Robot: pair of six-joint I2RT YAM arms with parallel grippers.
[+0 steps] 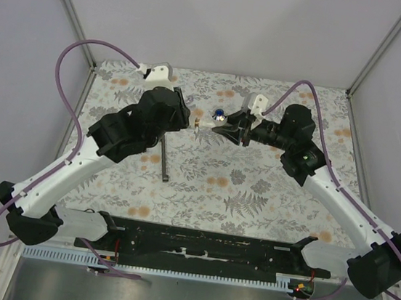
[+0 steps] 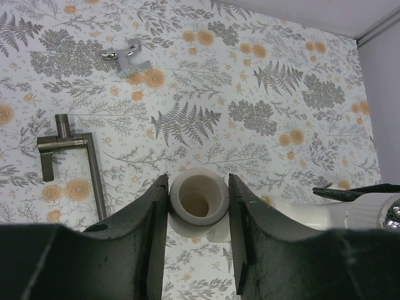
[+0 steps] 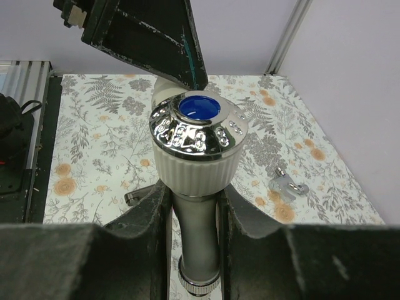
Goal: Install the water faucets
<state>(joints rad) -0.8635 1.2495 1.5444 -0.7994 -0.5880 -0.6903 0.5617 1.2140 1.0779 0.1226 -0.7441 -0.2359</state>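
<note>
**Both Arms on One Faucet, Out Over the Far Half of the Desk**

The white faucet [image 3: 199, 134] hangs in the air above the flowered desk [image 1: 253, 200]. It is nearer the far edge than the near one, and about midway between the left and right edges. The left gripper [image 1: 186, 121] has its fingers drawn narrow on either side of the open pipe mouth. The right gripper [image 3: 194, 197] clamps the stem just under the ribbed collar and the chrome cap with its blue centre. Whether this is one piece or two being mated, I cannot tell.

The danger, I'd say, is two grips on one stiff part. If either arm turns or pulls off the shared line, the smooth plastic could slide through the fingers, or a joint could bind. The left hold sits only on a round rim, so it looks the likelier to let go. A drop would land on the cloth near the dark T-shaped tool [image 2: 69, 147]. The small grey metal piece [image 2: 127, 55] lies loose, apart from both grippers.

No container of any kind is in view.
</note>
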